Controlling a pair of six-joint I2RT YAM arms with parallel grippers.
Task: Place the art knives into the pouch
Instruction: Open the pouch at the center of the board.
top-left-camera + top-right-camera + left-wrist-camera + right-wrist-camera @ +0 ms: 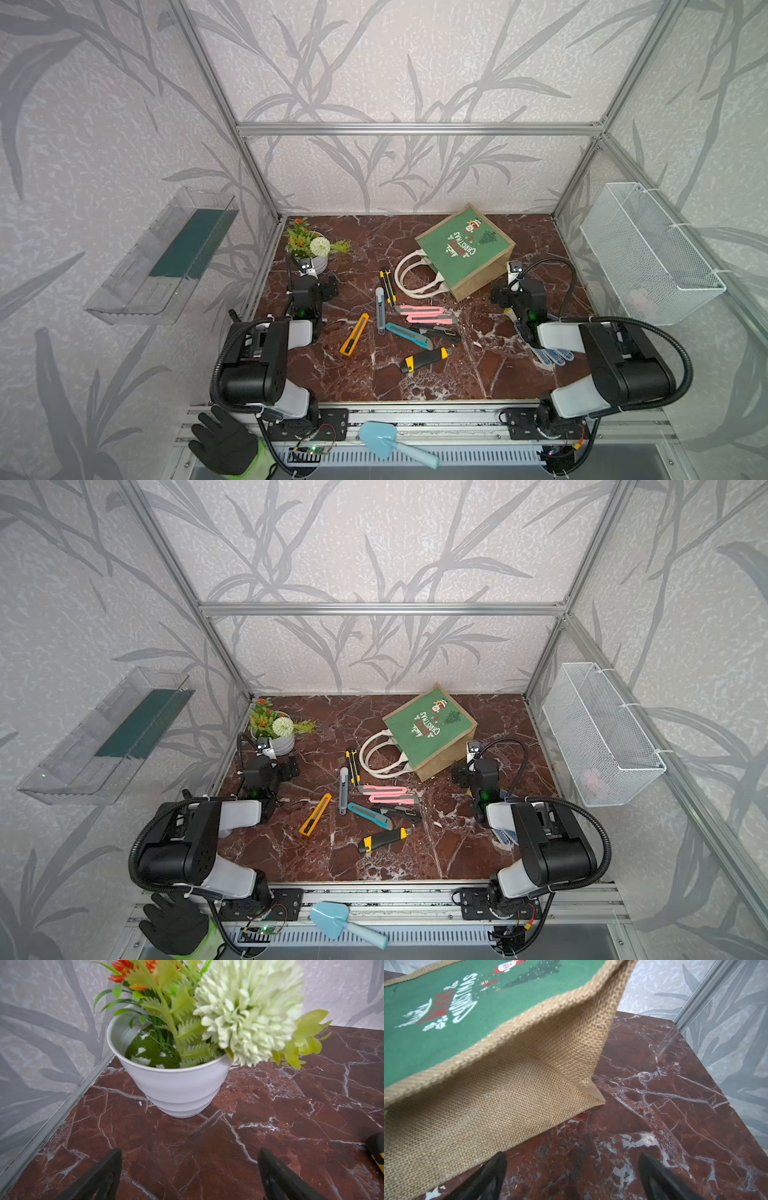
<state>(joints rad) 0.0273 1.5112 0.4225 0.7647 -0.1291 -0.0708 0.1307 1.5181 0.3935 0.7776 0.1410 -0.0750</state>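
The pouch (pixel 463 249) (pixel 430 725) lies on its side at the back right of the marble table, green printed face up. Its white rope handles (pixel 411 274) point toward the middle. Several art knives lie loose in the middle: an orange one (pixel 354 334), a grey one (pixel 380 309), a pink pair (pixel 424 314), a teal one (pixel 409 336) and a chunky black-yellow one (pixel 424 359). My left gripper (pixel 190 1159) stands open over bare marble, facing the plant pot. My right gripper (pixel 572 1161) is open and empty beside the pouch's jute side (pixel 488 1088).
A white pot of artificial flowers (pixel 313 249) (pixel 174 1088) stands at the back left corner. A wire-mesh basket (pixel 648 253) hangs on the right wall, a clear shelf (pixel 166 257) on the left wall. A dotted glove (pixel 552 355) lies under the right arm.
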